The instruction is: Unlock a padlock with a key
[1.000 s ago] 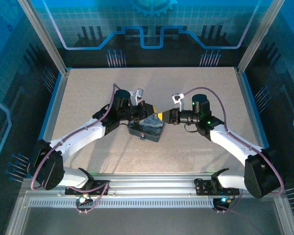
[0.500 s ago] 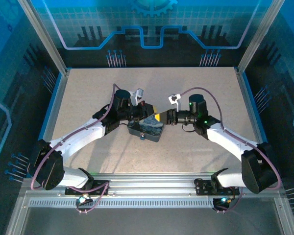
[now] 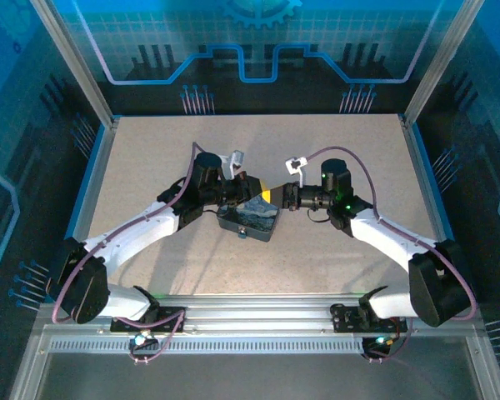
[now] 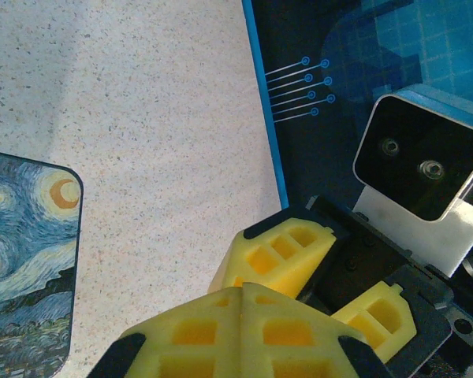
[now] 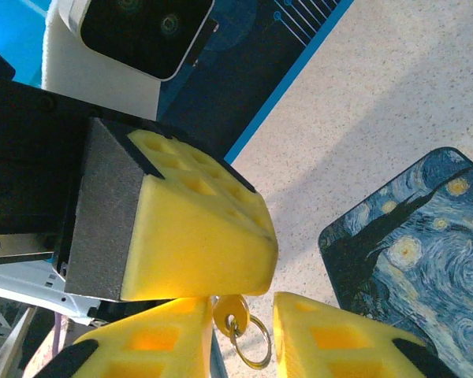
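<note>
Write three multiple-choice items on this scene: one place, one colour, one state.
1. Where does the rectangular dark blue swirl-printed case lie? A. on the speckled beige table, beside the left gripper; B. at the far right corner; C. on the near rail.
2. What colour are both grippers' blocky finger pads? A. red; B. yellow; C. green.
3. How do the right gripper's fingers stand? A. apart; B. pressed together; C. clamped on the case.
Answers: 1 A, the top view shows it mid-table, right by that gripper. 2 B, both wrist views show yellow. 3 A, the right wrist view shows a gap, with the small gold-coloured ringed key in it.
</note>
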